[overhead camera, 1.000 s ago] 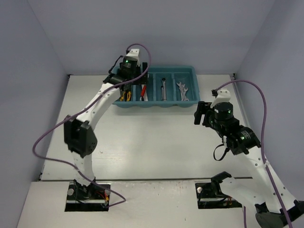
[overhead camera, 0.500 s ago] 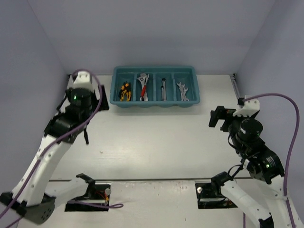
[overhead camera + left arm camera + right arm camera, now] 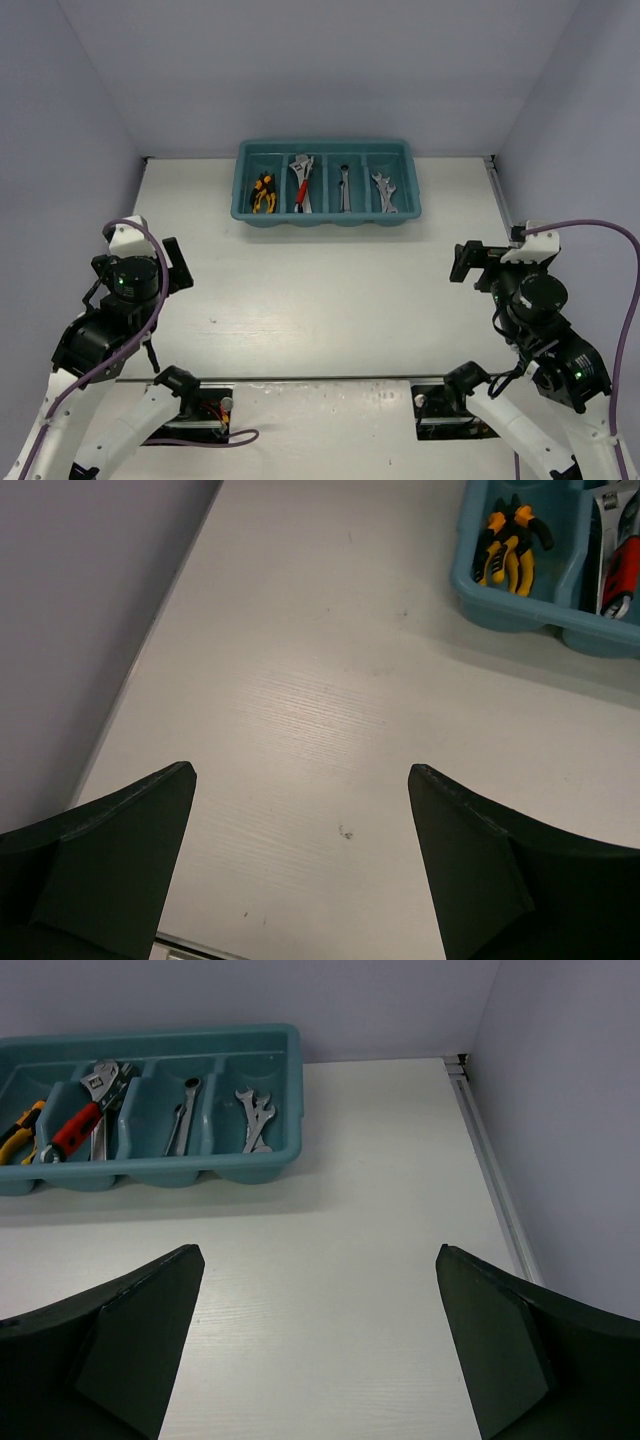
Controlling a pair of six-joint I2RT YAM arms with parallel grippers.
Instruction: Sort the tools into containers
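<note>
Teal-blue plastic tray with four narrow compartments sits at the middle of the white table's far edge, long side along that edge.

Contents, from the tray's left end to its right end:
- yellow/orange-handled pliers, black at the jaws in the left wrist view
- red-handled adjustable wrench, head toward the far rim; there is more silver metal next to it, but I can't tell which tool it is
- two slim silver spanners, one longer than the other, lengthwise
- a small bunch of silver open-end spanners, overlapping

No tools are on the tabletop outside the tray.

Left gripper: jaws wide apart, nothing between them. It's over bare table near the left edge, well apart from the tray.

Right gripper: jaws also spread fully, holding nothing. It's near the right edge, facing the tray's right end, well short of it.
</note>
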